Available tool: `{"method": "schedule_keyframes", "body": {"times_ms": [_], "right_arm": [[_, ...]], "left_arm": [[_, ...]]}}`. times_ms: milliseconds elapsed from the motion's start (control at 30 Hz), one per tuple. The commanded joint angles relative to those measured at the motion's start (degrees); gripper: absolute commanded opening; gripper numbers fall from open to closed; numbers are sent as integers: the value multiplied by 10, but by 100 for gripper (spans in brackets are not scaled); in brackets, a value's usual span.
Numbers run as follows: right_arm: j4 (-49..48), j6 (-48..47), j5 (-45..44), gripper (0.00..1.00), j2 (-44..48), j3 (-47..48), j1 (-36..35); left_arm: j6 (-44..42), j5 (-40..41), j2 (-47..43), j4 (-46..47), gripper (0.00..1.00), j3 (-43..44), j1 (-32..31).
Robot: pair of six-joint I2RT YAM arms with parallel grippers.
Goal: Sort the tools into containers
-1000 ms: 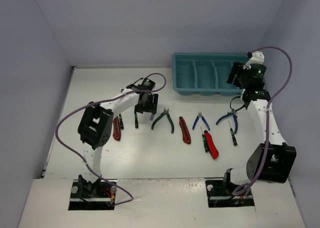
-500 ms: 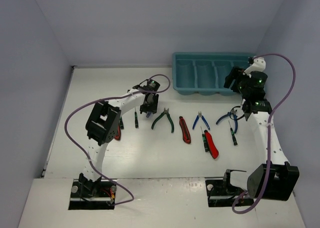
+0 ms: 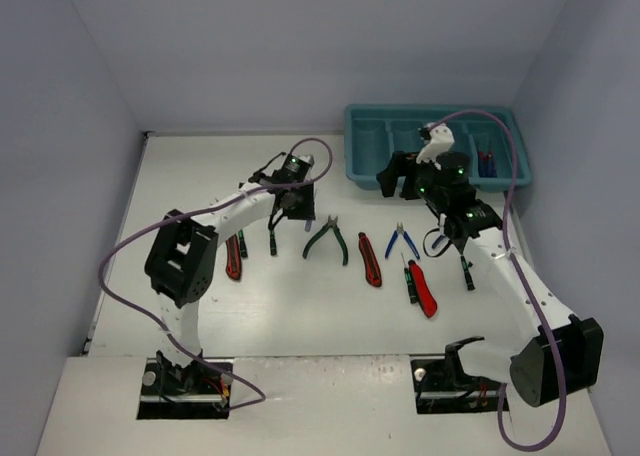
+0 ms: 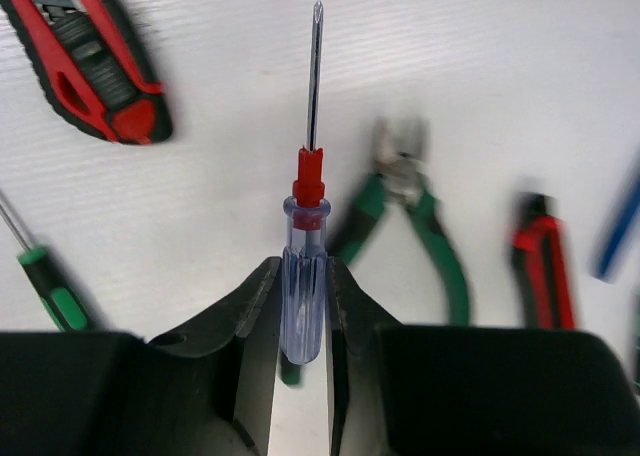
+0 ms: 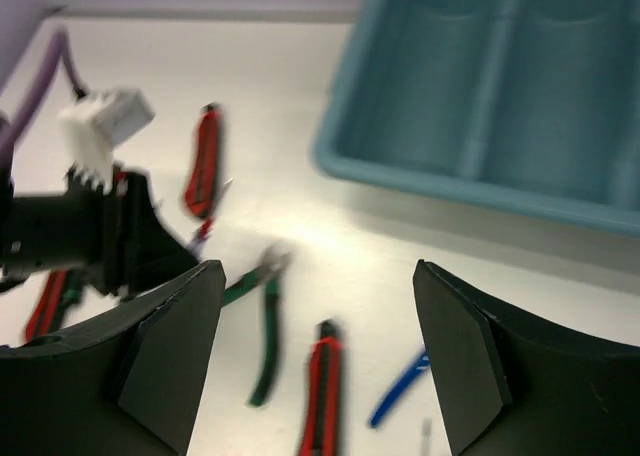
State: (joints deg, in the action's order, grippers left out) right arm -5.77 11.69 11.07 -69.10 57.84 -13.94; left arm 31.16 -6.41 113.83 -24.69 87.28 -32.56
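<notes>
My left gripper (image 3: 290,202) is shut on a clear-blue-handled screwdriver (image 4: 304,296), its red collar and shaft pointing away above the table. My right gripper (image 3: 398,179) is open and empty, just in front of the teal tray (image 3: 420,109), whose near rim shows in the right wrist view (image 5: 400,172). On the table lie green pliers (image 3: 327,238), blue pliers (image 3: 402,241), red-and-black knives (image 3: 370,259) (image 3: 424,288) (image 3: 233,256) and thin screwdrivers (image 3: 272,241) (image 3: 409,278) (image 3: 466,271). Red and blue items (image 3: 486,162) lie in the tray's right compartment.
Grey walls close in the table on three sides. The left wrist view shows a knife (image 4: 90,61), green pliers (image 4: 410,211) and a green screwdriver (image 4: 50,291) below. The right wrist view shows green pliers (image 5: 262,316) and a knife (image 5: 322,396), blurred.
</notes>
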Motion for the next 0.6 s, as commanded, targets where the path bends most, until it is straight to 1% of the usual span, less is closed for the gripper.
{"method": "schedule_keyframes", "body": {"times_ms": [0,167,233,467,567], "right_arm": [[-40,43,-12,74,-7,16,-88],[-47,60,-62,74,-30,31,-172],[-52,67,-78,74,-38,32,-185],[-71,78,-103,71,-79,42,-228],[-72,83,-138,69,-88,44,-243]], "left_arm": [[106,-102,-121,157,0,-40,2],[209,-158,-168,284,0,-91,4],[231,-167,-173,314,0,-99,4],[282,-196,-192,375,0,-127,3],[281,-196,-208,380,0,-134,3]]}}
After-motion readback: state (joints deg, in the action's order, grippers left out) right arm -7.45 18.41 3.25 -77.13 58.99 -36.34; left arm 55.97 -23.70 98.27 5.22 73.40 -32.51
